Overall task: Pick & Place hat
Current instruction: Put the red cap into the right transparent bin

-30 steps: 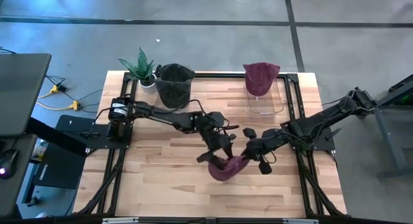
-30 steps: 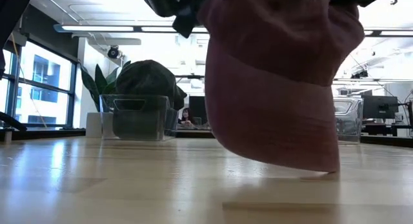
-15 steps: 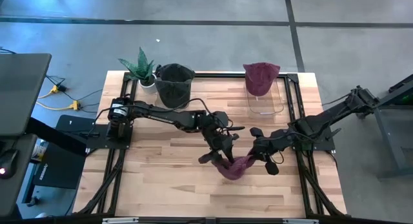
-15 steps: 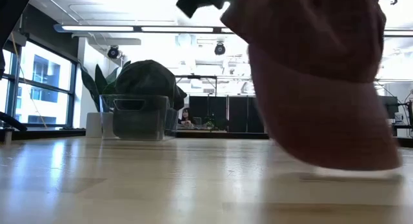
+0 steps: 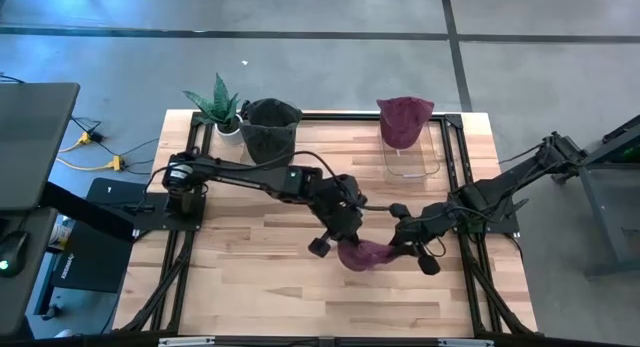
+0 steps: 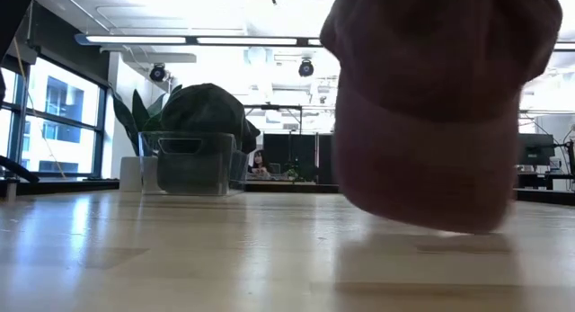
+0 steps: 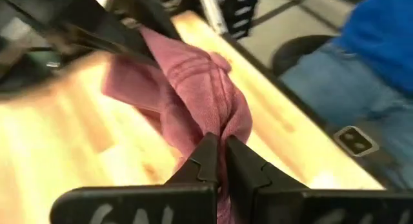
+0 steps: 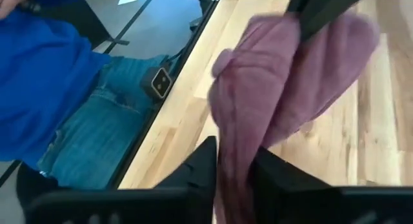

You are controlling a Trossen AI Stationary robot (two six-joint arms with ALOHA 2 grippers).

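Observation:
The maroon hat (image 5: 362, 255) is bunched up between my two grippers near the middle of the table, a little toward its near edge. In the low view the hat (image 6: 431, 123) hangs close over the wood; whether its lower rim touches, I cannot tell. My left gripper (image 5: 345, 242) is shut on the hat's left side. My right gripper (image 5: 398, 245) has the hat's right side between its fingers. My left gripper pinches a gathered fold of the hat's cloth (image 7: 216, 124) between its two fingertips, several layers puckered together. It reaches in from the table's left, slanting down. The rest of the hat spreads beyond the fingertips toward my right gripper. My right gripper has a thick fold of the hat (image 8: 235, 137) between its two fingers (image 8: 205, 161), the cloth filling the gap. It comes from the table's right, slanting down. The hat bulges out past the fingertips toward my left gripper.
At the far edge a clear bin (image 5: 410, 157) carries another maroon hat (image 5: 404, 115). A second bin with a dark hat (image 5: 270, 127) stands beside a potted plant (image 5: 218, 102). A person in a blue top (image 8: 51, 75) is beyond the table's near edge.
My left gripper has closed in on the hat and taken hold of its left side. The hat has shifted a little toward the table's right edge, and my right gripper has drawn back that way with it. The hat's lower corner, which rested on the wood, now hangs blurred just above it.

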